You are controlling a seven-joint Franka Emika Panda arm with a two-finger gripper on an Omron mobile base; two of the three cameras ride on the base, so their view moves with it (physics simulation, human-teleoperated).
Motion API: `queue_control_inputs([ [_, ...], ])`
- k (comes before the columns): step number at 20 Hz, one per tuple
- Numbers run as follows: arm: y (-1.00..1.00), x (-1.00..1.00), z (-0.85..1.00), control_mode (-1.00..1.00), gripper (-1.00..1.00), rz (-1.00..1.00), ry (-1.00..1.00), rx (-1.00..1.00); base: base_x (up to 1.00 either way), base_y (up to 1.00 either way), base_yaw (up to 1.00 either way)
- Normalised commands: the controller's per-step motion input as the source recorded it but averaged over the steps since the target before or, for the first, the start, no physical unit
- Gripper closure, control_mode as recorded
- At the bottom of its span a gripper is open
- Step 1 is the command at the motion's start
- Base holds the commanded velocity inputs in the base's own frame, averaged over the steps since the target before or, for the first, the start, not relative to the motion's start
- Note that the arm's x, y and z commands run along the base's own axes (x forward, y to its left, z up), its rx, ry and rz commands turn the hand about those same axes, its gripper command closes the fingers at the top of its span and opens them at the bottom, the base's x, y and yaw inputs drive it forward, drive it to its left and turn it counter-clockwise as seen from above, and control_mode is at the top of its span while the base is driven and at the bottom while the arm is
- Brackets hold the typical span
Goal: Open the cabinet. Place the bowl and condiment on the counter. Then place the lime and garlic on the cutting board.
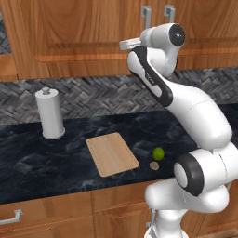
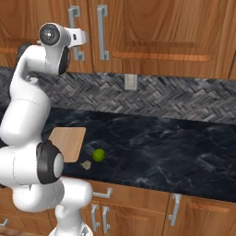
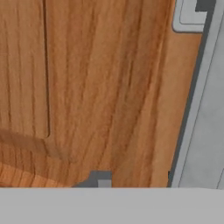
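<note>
Up high, the arm reached toward the cabinet (image 1: 83,32), whose brown raised-panel doors stood shut across the top of both base views. The gripper (image 2: 82,37) was right at the left one of the two vertical grey bar handles (image 2: 102,32) that flank the door seam, touching it or just short of it; which one could not be told. In the left base view the hand (image 1: 130,44) sat just below and left of those handles (image 1: 146,16), and the arm's wrist hid the fingers. From the hand camera, wood grain of the door (image 3: 87,87) lay very close, with a grey bar (image 3: 205,109) running down the right side and a broad light-grey band of the gripper filling the bottom edge. Whether the gripper was wide or narrow could not be told.

Down on the dark marbled worktop (image 1: 46,158) the cutting board (image 1: 112,154) lay flat and bare. The lime (image 1: 158,153) rested on the stone just to the right of the board, apart from it, and the garlic (image 1: 154,165) sat just beside the lime, nearer the front edge. From the right base view the lime (image 2: 98,155) and garlic (image 2: 85,164) showed the same pairing beside the board (image 2: 69,140). A white paper-towel roll (image 1: 50,114) stood upright at the back of the worktop, well left of the board, against the grey herringbone backsplash (image 2: 175,99).
</note>
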Motion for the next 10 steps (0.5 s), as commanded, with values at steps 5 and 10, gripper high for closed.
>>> queue_control_inputs([
  [5,1.00,-0.38,0.00,-1.00,1.00,0.00,0.00,-0.06,0.00,0.00,0.00],
  [10,1.00,-0.37,0.00,-1.00,1.00,0.00,0.00,-0.07,0.00,0.00,0.00],
])
